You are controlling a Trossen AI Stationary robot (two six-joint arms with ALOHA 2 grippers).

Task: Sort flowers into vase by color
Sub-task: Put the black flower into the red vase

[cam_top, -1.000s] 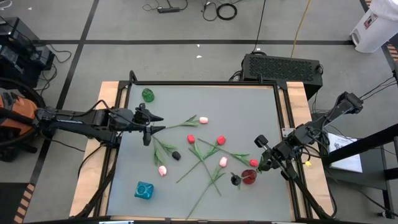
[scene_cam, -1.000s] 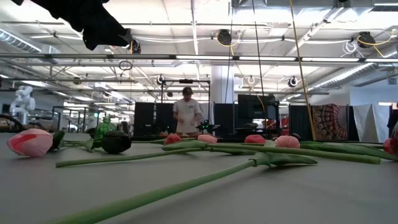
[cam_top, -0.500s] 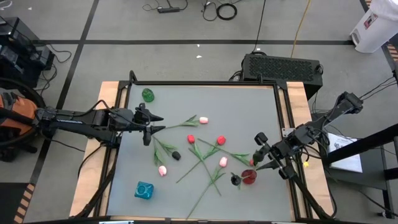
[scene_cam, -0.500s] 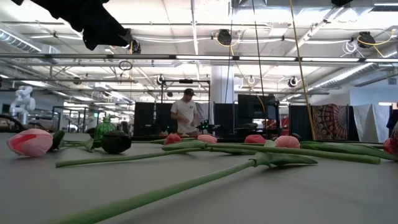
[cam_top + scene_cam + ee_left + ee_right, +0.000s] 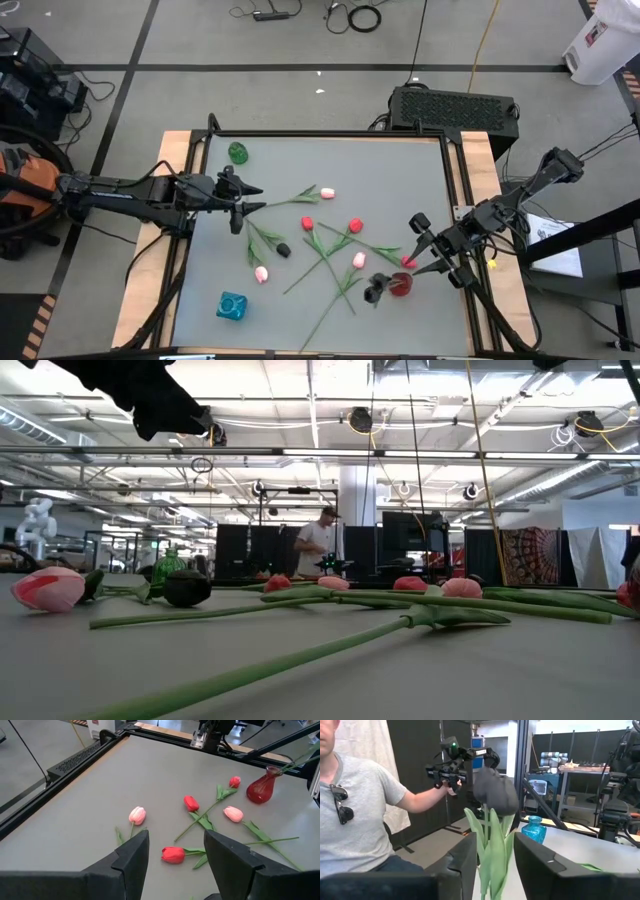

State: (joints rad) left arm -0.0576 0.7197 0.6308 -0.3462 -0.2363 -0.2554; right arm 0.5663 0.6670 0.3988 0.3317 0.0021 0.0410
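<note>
Several tulips lie loose on the grey table (image 5: 420, 160), among them a pink one (image 5: 327, 192), a red one (image 5: 354, 226) and a black one (image 5: 284, 250). A red vase (image 5: 401, 285) stands near the right edge. A black tulip (image 5: 372, 291) has its stem in that vase and leans out. My right gripper (image 5: 420, 258) is open just behind the vase, its fingers on either side of the tulip's green leaves (image 5: 492, 850). My left gripper (image 5: 248, 200) waits open at the table's left, over the bare top. My right gripper stands open around the black tulip's leaves and stem (image 5: 494, 870), below the head (image 5: 495, 794). Whether a finger touches a leaf, I cannot tell. The tulip stands upright between the fingers with its lower end in the red vase.
A green vase (image 5: 237, 152) stands at the far left corner and a blue vase (image 5: 232, 305) near the front left. A person sits close by in the right wrist view (image 5: 355, 800), holding a hand-held device. Another person stands far off in the room (image 5: 318, 545).
My right gripper has opened and let go of the black tulip. The tulip's head has tipped a little toward the table's left, while its stem stays in the red vase. The person far off in the room has walked to the right.
</note>
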